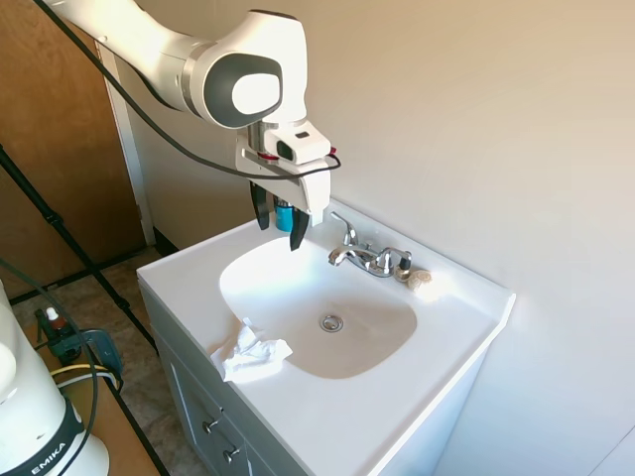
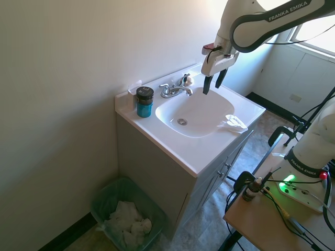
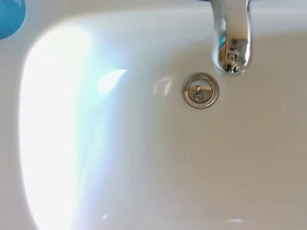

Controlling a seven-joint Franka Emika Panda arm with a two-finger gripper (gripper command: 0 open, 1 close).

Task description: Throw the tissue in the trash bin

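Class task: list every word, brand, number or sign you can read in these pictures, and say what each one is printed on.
"FRANKA EMIKA" on the white robot arm above the sink.
"FRANKA EMIKA" on the robot base beside the vanity, small but readable.
"EMIKA" on the same base, partly cut off.
The blue jar shows no readable label.

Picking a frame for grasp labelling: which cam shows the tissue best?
First exterior view. The tissue sits close and unblocked on the front rim of the sink, folds visible. The second exterior view shows it smaller, on the same rim. The wrist view misses it, showing only basin, drain and faucet. The gripper hangs open above the basin.
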